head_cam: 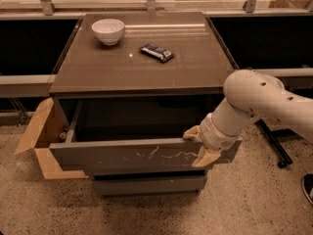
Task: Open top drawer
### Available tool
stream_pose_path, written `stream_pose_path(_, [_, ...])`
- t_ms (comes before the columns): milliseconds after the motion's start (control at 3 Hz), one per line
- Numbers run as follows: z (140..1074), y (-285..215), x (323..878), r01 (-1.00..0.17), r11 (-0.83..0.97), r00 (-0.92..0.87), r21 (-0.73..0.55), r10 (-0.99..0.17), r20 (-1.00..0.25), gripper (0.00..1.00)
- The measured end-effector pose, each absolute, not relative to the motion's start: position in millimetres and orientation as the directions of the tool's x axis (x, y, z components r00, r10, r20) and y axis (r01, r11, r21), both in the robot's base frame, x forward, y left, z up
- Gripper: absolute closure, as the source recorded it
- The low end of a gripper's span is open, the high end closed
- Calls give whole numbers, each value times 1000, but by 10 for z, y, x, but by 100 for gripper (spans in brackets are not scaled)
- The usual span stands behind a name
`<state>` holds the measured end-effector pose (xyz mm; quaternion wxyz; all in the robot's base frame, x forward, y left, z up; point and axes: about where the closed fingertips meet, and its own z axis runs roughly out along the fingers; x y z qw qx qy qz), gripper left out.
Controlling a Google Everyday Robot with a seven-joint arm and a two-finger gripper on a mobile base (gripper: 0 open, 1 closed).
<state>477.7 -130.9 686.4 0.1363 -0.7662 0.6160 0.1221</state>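
step: pulling, near the end | drawer (132,155) stands well out from under the surface (146,72), inside showing | pincer (199,145) at its right end, pinching the front's top edge | next: you likely need a short straight pull, then release

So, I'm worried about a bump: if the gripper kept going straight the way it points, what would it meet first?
Most likely the top drawer: the gripper sits at the right end of its pulled-out front, aimed leftward into it, though depth is unclear.
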Motion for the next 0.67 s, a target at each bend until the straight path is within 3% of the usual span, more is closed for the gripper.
stream_pose_path(333, [6928, -1309, 4777, -977, -204, 211, -58, -911, -355, 60])
stream_pose_path(667, [6950, -1309, 4783, -978, -203, 210, -57, -910, -358, 43])
